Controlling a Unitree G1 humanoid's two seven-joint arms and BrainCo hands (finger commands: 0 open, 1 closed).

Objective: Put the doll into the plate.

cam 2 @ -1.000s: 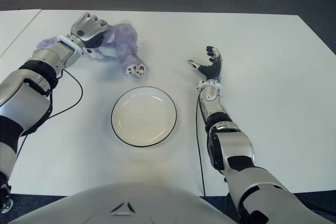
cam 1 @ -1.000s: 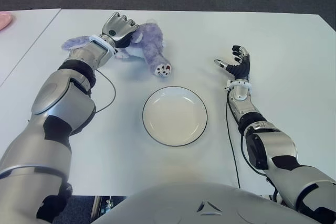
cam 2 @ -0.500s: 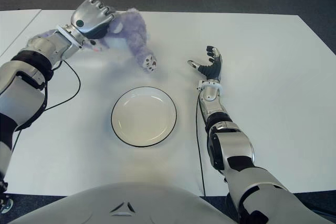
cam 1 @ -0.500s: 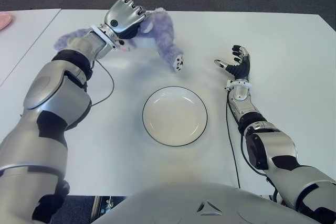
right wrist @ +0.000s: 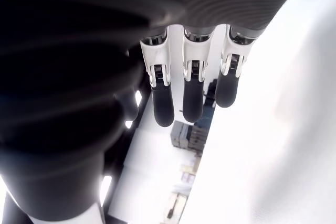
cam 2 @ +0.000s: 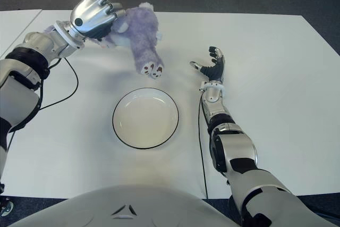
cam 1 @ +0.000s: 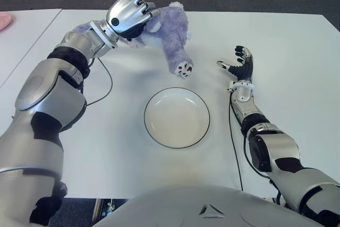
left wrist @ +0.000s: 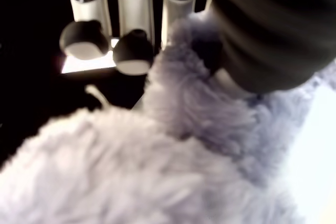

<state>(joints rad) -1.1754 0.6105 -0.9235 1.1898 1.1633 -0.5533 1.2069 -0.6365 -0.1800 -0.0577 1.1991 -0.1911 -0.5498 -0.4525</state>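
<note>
Left hand (cam 1: 129, 14) grips the doll (cam 1: 172, 30) — beyond the plate (cam 1: 177, 117).

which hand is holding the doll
The left hand: its fingers are curled around the purple doll. The right hand is open and empty.

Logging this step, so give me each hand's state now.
Left hand: shut on the purple doll, held above the white table, behind the plate.
Right hand: open, holding nothing, right of the plate.

Head stereo pair looks down at shared table (cam 1: 297, 41); wrist cameras close on own fingers.
</note>
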